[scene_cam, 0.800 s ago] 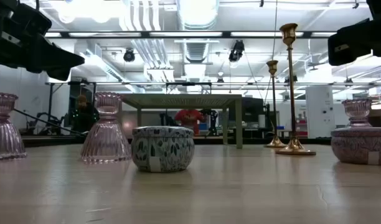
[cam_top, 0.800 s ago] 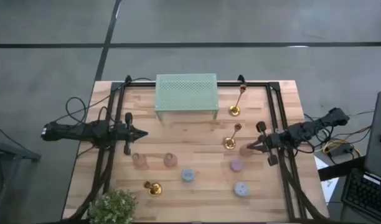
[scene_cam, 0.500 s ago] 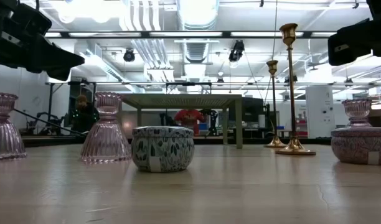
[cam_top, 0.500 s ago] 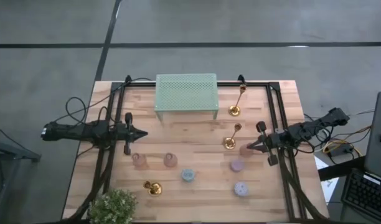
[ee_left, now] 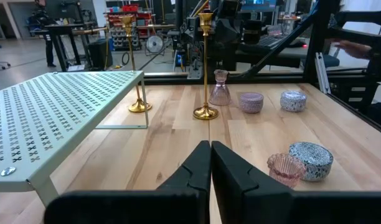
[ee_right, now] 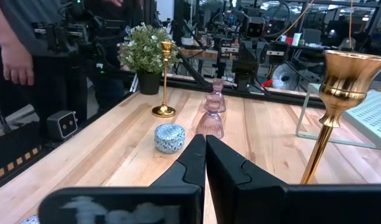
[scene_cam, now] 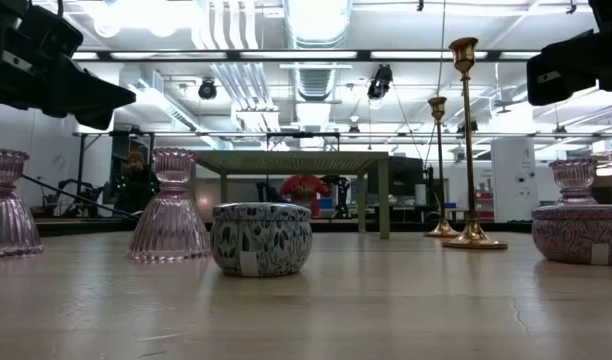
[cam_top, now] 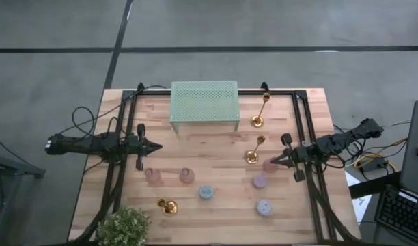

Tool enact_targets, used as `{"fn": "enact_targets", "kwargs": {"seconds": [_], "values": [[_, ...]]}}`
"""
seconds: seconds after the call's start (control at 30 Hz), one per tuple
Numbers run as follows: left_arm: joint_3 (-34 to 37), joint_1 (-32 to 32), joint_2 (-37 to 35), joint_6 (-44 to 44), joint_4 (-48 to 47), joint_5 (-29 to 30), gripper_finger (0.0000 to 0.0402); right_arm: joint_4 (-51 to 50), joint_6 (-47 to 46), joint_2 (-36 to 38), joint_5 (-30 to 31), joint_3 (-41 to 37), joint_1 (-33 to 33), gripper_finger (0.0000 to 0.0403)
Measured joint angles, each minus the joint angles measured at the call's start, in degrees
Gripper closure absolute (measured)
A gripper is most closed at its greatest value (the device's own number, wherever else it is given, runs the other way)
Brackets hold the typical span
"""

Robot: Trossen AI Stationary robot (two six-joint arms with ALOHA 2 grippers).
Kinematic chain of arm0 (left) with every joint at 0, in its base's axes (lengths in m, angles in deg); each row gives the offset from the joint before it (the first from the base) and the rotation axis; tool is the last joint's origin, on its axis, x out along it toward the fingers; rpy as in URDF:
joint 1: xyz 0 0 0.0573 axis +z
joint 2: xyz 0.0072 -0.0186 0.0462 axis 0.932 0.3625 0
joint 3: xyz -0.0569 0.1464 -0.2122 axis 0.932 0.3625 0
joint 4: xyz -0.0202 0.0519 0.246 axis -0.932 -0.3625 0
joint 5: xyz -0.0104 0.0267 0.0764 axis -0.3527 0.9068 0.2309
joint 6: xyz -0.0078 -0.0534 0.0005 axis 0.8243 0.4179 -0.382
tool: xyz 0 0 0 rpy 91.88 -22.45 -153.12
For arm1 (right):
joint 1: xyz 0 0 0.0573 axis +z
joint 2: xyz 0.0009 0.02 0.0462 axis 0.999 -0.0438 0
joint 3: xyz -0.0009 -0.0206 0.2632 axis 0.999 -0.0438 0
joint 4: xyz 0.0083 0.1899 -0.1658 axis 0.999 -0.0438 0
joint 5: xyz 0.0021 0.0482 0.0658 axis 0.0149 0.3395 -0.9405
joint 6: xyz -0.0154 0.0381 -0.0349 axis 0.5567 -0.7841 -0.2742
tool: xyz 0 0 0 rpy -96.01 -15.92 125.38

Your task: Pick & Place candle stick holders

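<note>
Presently: three tall gold metal candlesticks upright on my wooden counter, rigid, slick, top-heavy; grip mid-stem. My left tool and right tool: shut, empty.

No text, label, brand, number or sign is legible in any view, on the counter or beyond.

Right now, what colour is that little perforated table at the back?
The perforated stand is pale mint green, seen best in the left wrist view.
</note>
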Motion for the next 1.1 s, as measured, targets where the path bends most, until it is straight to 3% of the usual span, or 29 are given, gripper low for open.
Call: {"fn": "enact_targets", "kwargs": {"seconds": [0.9, 1.1], "values": [[0.0, 0.0, -0.01, -0.01, 0.0, 0.0, 0.0385, 0.02, 0.08, 0.0, 0.01, -0.01, 0.0, 0.0394], [0.0, 0.0, 0.0, -0.01, 0.0, 0.0, 0.0385, 5.14, -1.85, 0.0, -0.08, 0.0, 0.01, 0.0394]]}}
